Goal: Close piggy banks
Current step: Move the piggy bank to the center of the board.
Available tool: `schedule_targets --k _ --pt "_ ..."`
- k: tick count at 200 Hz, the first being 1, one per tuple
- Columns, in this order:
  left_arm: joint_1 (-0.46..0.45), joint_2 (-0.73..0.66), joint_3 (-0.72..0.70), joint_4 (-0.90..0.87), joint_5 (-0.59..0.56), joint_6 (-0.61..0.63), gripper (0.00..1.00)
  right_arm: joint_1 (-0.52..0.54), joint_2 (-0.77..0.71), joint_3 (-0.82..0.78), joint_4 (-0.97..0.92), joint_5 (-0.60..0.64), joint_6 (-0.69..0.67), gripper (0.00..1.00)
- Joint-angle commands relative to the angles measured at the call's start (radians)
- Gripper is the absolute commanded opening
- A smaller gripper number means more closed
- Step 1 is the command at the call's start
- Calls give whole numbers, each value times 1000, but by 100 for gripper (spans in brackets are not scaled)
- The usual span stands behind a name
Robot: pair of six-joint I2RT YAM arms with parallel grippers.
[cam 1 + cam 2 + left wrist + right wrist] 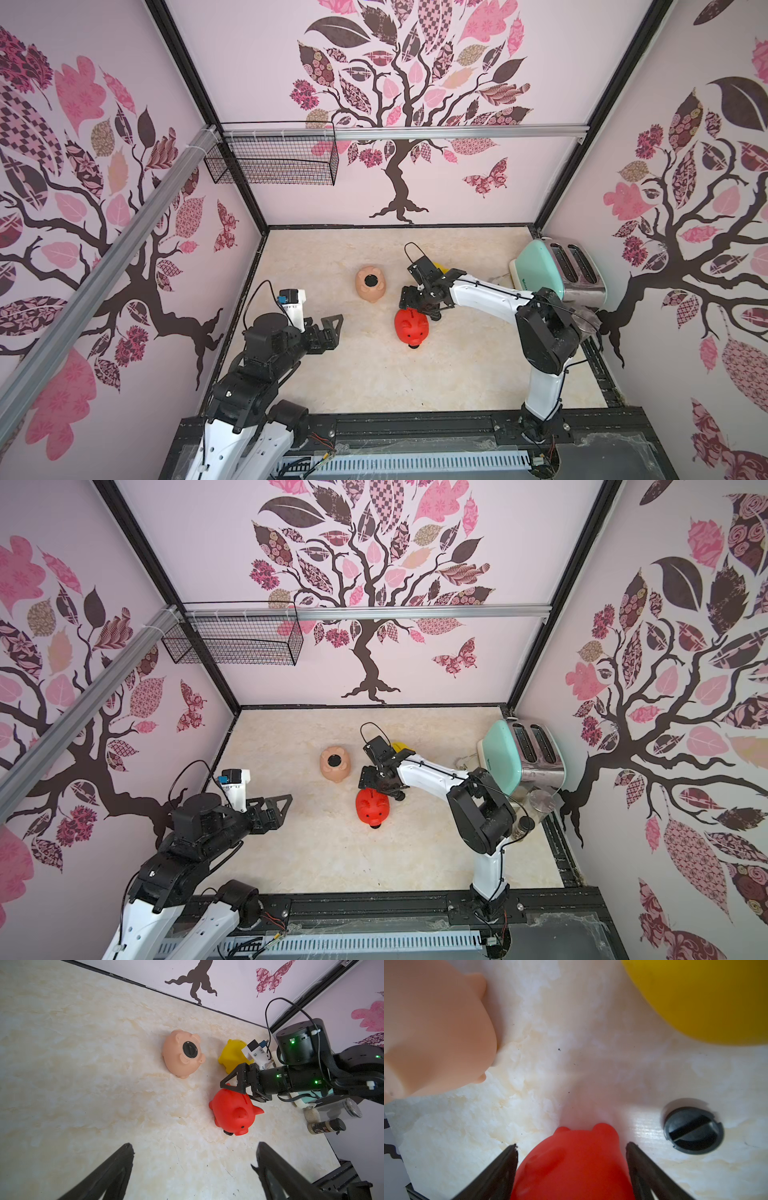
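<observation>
Right gripper (571, 1145) straddles the red pig (571, 1169), jaws wide, grip unclear, probably to upend it for the plug (693, 1130); left gripper (194, 1145) hangs open.

Red pig (411, 328) central, toaster (557, 270) right, front open

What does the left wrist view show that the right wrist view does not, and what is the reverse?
Only the left wrist view shows the belly of the peach pig with a fitted black plug, the right arm and a spice jar. Only the right wrist view shows a loose black plug lying on the table, and the right gripper with a fingertip on each side of the red pig; whether it pinches is unclear. Both views show all three pigs, including the yellow pig, on the table.
</observation>
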Motion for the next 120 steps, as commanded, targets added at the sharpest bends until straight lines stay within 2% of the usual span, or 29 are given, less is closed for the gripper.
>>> schedule_targets --k 1,50,75,97,120 --pt "-8 5 -4 11 -14 7 94 14 -22 -2 13 -30 32 84" --pt "-13 16 -4 7 -19 6 94 22 -44 -17 26 -40 37 85" --pt "-17 26 -3 7 -20 6 94 22 -57 -12 24 -36 25 91" --pt "-20 36 -3 4 -20 6 94 22 -65 34 -10 -3 -16 99" --pt "-29 45 -3 7 -16 8 94 22 -90 87 -35 42 -102 100"
